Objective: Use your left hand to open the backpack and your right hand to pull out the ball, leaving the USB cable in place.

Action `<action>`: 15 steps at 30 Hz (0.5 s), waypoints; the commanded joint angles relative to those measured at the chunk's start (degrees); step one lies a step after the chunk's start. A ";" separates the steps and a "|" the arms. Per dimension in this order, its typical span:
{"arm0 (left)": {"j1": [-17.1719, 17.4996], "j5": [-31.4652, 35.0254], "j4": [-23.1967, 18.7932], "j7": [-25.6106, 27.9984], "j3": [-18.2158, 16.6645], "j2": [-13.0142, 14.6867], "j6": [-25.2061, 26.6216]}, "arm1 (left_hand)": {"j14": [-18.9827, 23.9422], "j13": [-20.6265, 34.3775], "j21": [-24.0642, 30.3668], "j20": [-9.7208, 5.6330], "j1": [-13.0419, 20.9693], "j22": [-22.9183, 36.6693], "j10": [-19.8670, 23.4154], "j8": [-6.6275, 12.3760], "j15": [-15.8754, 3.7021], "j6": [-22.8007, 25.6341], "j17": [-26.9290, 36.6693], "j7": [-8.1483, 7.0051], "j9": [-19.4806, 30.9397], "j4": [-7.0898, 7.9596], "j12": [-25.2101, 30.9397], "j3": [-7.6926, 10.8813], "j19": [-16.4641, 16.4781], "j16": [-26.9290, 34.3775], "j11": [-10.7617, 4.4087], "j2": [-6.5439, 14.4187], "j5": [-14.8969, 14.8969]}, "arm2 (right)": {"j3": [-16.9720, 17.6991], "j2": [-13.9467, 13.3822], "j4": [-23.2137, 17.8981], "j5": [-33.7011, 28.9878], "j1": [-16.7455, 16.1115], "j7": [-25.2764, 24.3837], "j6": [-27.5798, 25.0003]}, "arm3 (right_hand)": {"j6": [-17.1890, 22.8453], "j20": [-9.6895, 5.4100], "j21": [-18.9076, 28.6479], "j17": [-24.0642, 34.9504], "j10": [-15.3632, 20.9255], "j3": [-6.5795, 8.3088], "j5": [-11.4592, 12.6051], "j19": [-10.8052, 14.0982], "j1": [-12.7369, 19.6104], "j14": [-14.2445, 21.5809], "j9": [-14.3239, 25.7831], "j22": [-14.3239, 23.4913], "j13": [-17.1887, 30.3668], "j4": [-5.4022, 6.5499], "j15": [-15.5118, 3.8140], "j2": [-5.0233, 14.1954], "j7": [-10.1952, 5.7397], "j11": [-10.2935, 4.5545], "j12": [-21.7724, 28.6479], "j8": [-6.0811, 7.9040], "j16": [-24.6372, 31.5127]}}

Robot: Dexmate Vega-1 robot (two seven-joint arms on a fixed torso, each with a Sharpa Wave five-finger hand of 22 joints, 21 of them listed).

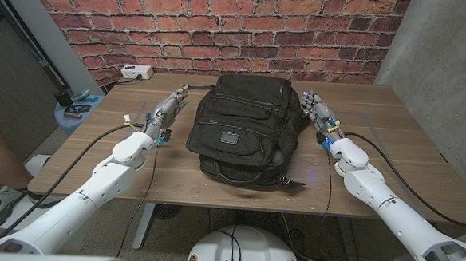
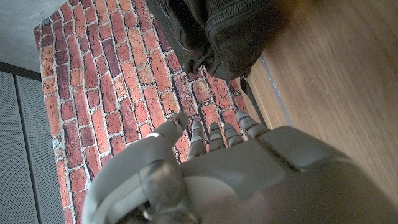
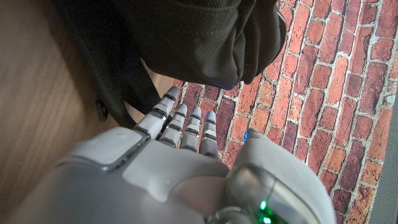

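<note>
On the desk (image 1: 392, 139) between your two hands lies the black backpack (image 1: 245, 127), zipped shut, so you cannot see what is inside. It has a small grey label on the front, too small to read. Your left hand (image 1: 168, 111) stands just beside it, fingers straight and apart, holding nothing. Your right hand (image 1: 320, 115) does the same on the other side.

Looks like a robotics lab or test room. Staged red brick wall (image 1: 222, 26) as backdrop, grey panels (image 1: 445, 54) at either side. Plain wooden table (image 1: 392, 147) on metal legs, white power strip (image 1: 136, 72) with cable at its far corner, small blue side stand (image 1: 78, 110) holding gadgets.
</note>
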 commanded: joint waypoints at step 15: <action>7.41 3.10 -9.99 2.87 -3.91 6.11 0.67 | -0.59 0.18 -0.24 -0.15 -11.86 0.07 0.30 0.10 -0.08 -0.34 0.23 -0.26 0.14 -1.13 -0.23 0.15 0.23 0.02 -0.29 -13.06 0.40 | 0.46 -1.25 -0.20 -0.66 0.52 -0.12 -0.10 | 0.45 -2.13 -0.38 -0.29 0.11 1.21 -0.47 0.66 1.14 0.09 0.07 0.05 0.14 -0.55 -1.17 -0.13 0.39 0.06 0.10 -0.10 -0.05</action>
